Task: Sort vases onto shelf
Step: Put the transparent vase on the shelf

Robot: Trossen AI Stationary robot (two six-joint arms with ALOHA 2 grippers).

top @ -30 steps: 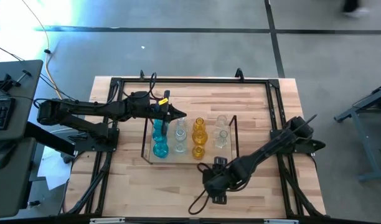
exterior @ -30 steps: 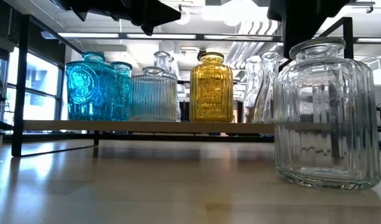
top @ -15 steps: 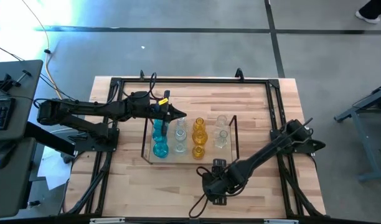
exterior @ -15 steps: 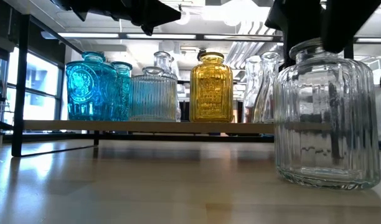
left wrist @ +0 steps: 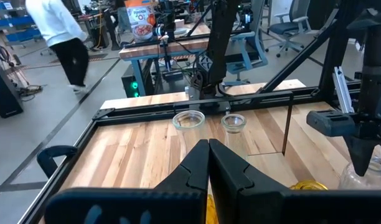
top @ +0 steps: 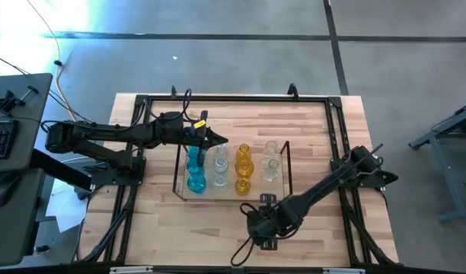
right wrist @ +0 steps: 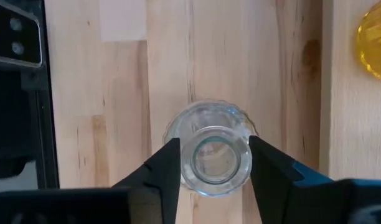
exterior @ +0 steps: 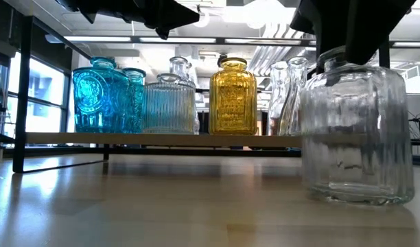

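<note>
Gripping: right pincer (right wrist: 209,163) is closing its fingers (right wrist: 164,163) on the neck of a clear ribbed vase (right wrist: 209,149), both fingers touching the glass
Clear vase: standing upright on the table (top: 324,228), just in front of the shelf (top: 283,164); in the low view it is looking tilted slightly
Shelf: carrying blue vases (exterior: 100,96), amber vases (exterior: 232,96) and clear vases (exterior: 287,96) in rows
Left pincer (left wrist: 208,163): hovering shut above the shelf's blue end; holding nothing
</note>
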